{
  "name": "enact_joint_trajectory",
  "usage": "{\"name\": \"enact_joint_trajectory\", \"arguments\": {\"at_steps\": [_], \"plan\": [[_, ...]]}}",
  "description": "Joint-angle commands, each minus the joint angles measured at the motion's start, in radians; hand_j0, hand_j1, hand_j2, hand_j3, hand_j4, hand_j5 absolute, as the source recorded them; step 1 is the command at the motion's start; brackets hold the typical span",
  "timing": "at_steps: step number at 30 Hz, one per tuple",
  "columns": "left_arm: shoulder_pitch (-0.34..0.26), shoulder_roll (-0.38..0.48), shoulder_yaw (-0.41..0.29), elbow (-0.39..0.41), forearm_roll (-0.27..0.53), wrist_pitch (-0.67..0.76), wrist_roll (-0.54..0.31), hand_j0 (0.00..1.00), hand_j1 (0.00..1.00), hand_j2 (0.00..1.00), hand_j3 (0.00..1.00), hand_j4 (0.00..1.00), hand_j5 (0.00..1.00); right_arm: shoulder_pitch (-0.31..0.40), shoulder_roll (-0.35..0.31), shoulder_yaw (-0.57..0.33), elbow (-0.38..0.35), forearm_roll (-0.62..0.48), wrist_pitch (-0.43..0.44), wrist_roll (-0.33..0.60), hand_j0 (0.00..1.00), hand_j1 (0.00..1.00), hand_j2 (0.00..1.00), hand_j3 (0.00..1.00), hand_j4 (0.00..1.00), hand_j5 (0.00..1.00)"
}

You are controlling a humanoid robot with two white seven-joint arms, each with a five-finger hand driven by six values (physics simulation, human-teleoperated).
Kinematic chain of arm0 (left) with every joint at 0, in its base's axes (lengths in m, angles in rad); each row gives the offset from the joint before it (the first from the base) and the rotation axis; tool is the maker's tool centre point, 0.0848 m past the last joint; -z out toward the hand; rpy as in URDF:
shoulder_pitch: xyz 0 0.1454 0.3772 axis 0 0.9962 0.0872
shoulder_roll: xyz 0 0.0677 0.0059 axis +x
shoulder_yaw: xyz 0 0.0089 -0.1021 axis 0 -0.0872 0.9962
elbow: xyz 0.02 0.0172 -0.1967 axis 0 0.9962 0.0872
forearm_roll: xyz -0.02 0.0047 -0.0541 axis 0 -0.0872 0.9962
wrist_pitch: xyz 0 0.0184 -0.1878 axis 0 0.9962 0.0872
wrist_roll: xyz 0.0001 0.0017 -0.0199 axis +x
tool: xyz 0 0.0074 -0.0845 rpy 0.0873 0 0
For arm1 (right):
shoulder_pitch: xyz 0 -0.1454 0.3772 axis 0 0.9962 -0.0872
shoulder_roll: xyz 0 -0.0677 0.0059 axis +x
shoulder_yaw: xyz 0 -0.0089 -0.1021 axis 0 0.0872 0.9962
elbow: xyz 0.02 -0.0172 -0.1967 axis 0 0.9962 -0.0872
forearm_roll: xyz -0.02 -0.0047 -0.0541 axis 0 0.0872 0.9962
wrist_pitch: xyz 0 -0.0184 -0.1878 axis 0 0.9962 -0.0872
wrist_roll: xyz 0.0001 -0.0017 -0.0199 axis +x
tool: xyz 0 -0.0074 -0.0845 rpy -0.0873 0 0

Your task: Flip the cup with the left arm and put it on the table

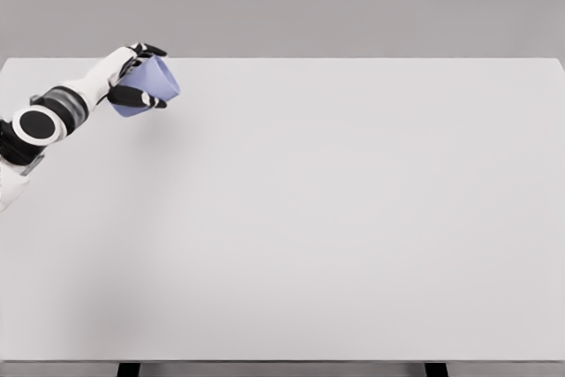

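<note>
1. The left hand is closed around the blue cup, with dark fingers above and below it.
2. The cup is tilted, near the far left corner of the table.
3. It looks small, light and hard.
4. Its smooth side may slip, so holding it around the middle seems best.

The cup was a plain pale periwinkle blue with no pattern, and it was held above the far left corner of the table, which was uniform light grey. Around the cup, the left hand was white with black fingers, its arm banded in black and grey.
</note>
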State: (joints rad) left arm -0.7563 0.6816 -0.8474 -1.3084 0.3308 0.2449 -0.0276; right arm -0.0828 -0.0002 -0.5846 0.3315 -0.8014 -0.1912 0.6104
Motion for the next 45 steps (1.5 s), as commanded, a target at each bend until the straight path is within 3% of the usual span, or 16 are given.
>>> {"name": "enact_joint_trajectory", "arguments": {"at_steps": [1, 5, 7, 12, 16, 19, 24, 26, 27, 32, 38, 45], "plan": [[0.005, 0.007, 0.001, 0.001, 0.001, -0.094, 0.032, 0.66, 0.66, 0.66, 0.66, 0.66, 0.66, 0.000, 0.000, 0.000, 0.000, 0.001, -0.001, 0.000, 1.00, 1.00, 1.00, 1.00, 1.00, 1.00], [0.049, 0.019, -0.001, -0.002, 0.004, -0.288, 0.069, 0.66, 0.66, 0.66, 0.66, 0.66, 0.66, 0.000, 0.000, 0.000, 0.000, 0.001, -0.001, 0.000, 1.00, 1.00, 1.00, 1.00, 1.00, 1.00], [0.066, 0.019, -0.001, -0.002, 0.046, -0.346, 0.071, 0.66, 0.66, 0.66, 0.66, 0.66, 0.66, 0.000, 0.000, 0.000, 0.000, 0.001, -0.001, 0.000, 1.00, 1.00, 1.00, 1.00, 1.00, 1.00], [0.094, 0.016, 0.001, 0.001, 0.304, -0.383, 0.071, 0.67, 0.67, 0.67, 0.67, 0.67, 0.67, 0.000, 0.000, 0.000, 0.000, 0.001, -0.001, 0.000, 1.00, 1.00, 1.00, 1.00, 1.00, 1.00], [0.114, 0.013, 0.002, 0.020, 0.464, -0.383, 0.071, 0.66, 0.66, 0.66, 0.66, 0.66, 0.66, 0.000, 0.000, 0.000, 0.000, 0.001, -0.001, 0.000, 1.00, 1.00, 1.00, 1.00, 1.00, 1.00], [0.130, 0.003, 0.042, 0.021, 0.458, -0.400, 0.075, 0.63, 0.63, 0.63, 0.63, 0.63, 0.63, 0.000, 0.000, 0.000, 0.000, 0.001, -0.001, 0.000, 1.00, 1.00, 1.00, 1.00, 1.00, 1.00], [0.163, -0.008, 0.071, 0.021, 0.444, -0.561, 0.221, 0.65, 0.65, 0.65, 0.65, 0.65, 0.65, 0.000, 0.000, 0.000, 0.000, 0.001, -0.001, 0.000, 1.00, 1.00, 1.00, 1.00, 1.00, 1.00], [0.215, -0.054, 0.165, 0.021, 0.352, -0.561, 0.271, 0.65, 0.65, 0.65, 0.65, 0.65, 0.65, 0.000, 0.000, 0.000, 0.000, 0.001, -0.001, 0.000, 1.00, 1.00, 1.00, 1.00, 1.00, 1.00], [0.242, -0.070, 0.195, 0.021, 0.332, -0.561, 0.276, 0.65, 0.65, 0.65, 0.65, 0.65, 0.65, 0.000, 0.000, 0.000, 0.000, 0.001, -0.001, 0.000, 1.00, 1.00, 1.00, 1.00, 1.00, 1.00], [0.270, -0.079, 0.205, 0.009, 0.323, -0.668, 0.276, 0.65, 0.65, 0.65, 0.65, 0.65, 0.65, 0.000, 0.000, 0.000, 0.000, 0.001, -0.001, 0.000, 1.00, 1.00, 1.00, 1.00, 1.00, 1.00], [0.348, -0.083, 0.240, -0.040, 0.312, -0.800, 0.275, 0.65, 0.65, 0.65, 0.65, 0.65, 0.65, 0.000, 0.000, 0.000, 0.000, 0.001, -0.001, 0.000, 1.00, 1.00, 1.00, 1.00, 1.00, 1.00], [0.367, -0.139, 0.234, 0.034, 0.294, -0.820, 0.267, 0.67, 0.67, 0.67, 0.67, 0.67, 0.67, 0.000, 0.000, 0.000, 0.000, 0.001, -0.001, 0.000, 1.00, 1.00, 1.00, 1.00, 1.00, 1.00]]}}
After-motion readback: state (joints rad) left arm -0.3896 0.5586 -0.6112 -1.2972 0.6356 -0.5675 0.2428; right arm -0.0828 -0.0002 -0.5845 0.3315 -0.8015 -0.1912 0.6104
